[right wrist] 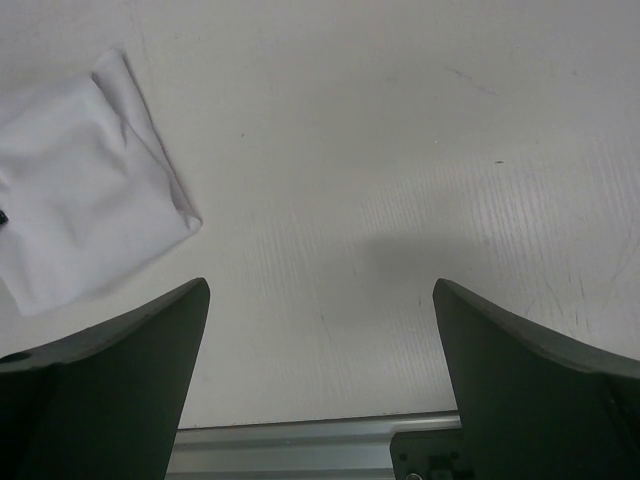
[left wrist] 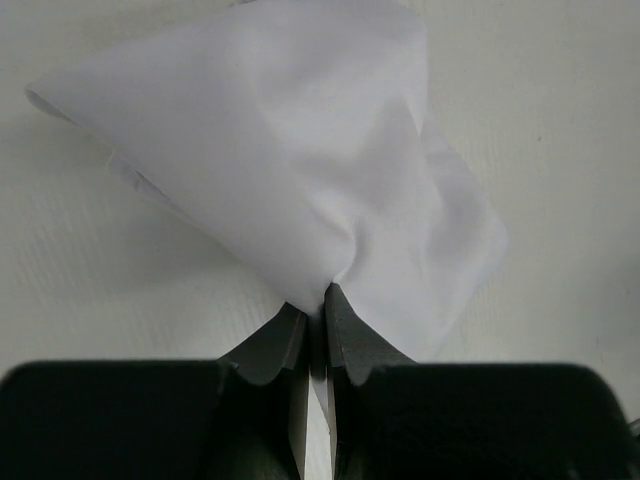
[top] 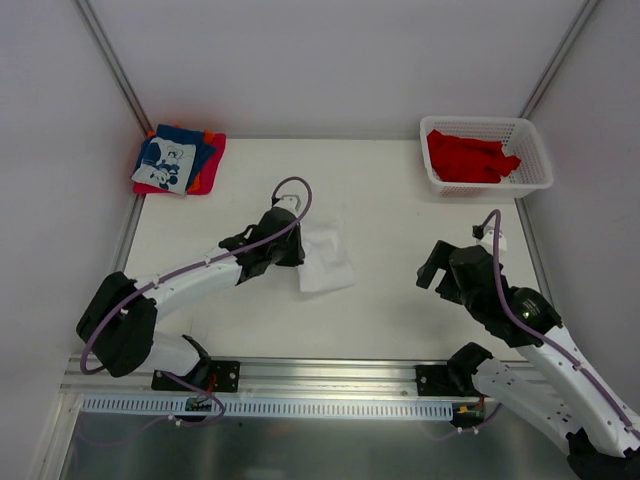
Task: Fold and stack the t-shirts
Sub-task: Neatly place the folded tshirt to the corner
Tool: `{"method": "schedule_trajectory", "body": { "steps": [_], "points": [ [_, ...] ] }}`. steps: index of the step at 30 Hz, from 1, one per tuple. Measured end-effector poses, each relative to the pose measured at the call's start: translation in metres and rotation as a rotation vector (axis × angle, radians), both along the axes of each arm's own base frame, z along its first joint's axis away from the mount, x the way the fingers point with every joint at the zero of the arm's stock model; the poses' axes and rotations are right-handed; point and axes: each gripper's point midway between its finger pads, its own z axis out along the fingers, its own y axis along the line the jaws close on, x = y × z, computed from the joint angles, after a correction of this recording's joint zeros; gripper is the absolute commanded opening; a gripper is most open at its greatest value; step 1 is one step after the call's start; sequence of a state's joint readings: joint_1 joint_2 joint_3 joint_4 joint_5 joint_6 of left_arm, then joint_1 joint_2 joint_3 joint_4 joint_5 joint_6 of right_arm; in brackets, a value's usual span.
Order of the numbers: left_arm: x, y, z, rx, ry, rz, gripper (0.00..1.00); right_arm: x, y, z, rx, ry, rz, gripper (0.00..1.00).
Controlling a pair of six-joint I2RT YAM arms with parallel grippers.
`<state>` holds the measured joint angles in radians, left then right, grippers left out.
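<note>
A folded white t-shirt [top: 326,260] lies mid-table; in the left wrist view it [left wrist: 300,160] bunches up towards the fingers. My left gripper [left wrist: 315,295] is shut on its near edge, and in the top view this gripper [top: 296,246] sits at the shirt's left side. My right gripper [right wrist: 320,300] hangs open over bare table, the white t-shirt [right wrist: 80,190] off to its left. In the top view the right gripper [top: 440,262] is to the right of the shirt. A stack of folded t-shirts [top: 178,160], blue with white print over red and orange, lies far left.
A white lattice basket [top: 535,150] at the far right holds red t-shirts [top: 468,157]. The table's metal front rail [right wrist: 300,440] shows below the right fingers. Frame posts stand at the back corners.
</note>
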<state>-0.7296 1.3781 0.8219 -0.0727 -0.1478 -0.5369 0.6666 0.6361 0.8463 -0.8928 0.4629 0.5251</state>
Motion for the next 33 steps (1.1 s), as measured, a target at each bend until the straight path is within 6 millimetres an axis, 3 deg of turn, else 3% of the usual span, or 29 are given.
{"method": "schedule_trajectory", "body": {
  "steps": [4, 10, 22, 33],
  "points": [
    [0.013, 0.017, 0.011, 0.047, 0.021, -0.028, 0.0, 0.0, 0.0, -0.001, -0.013, 0.006, 0.006, 1.0],
    [0.054, 0.033, 0.04, 0.113, -0.012, -0.067, 0.0, 0.004, 0.001, -0.006, -0.05, 0.032, 0.014, 0.99],
    [0.104, 0.062, 0.056, 0.311, -0.039, -0.169, 0.0, 0.018, 0.009, 0.011, -0.085, 0.019, 0.049, 0.99],
    [0.16, 0.135, 0.064, 0.452, -0.021, -0.116, 0.0, 0.042, 0.023, 0.024, -0.114, 0.034, 0.109, 0.99]
  ]
}}
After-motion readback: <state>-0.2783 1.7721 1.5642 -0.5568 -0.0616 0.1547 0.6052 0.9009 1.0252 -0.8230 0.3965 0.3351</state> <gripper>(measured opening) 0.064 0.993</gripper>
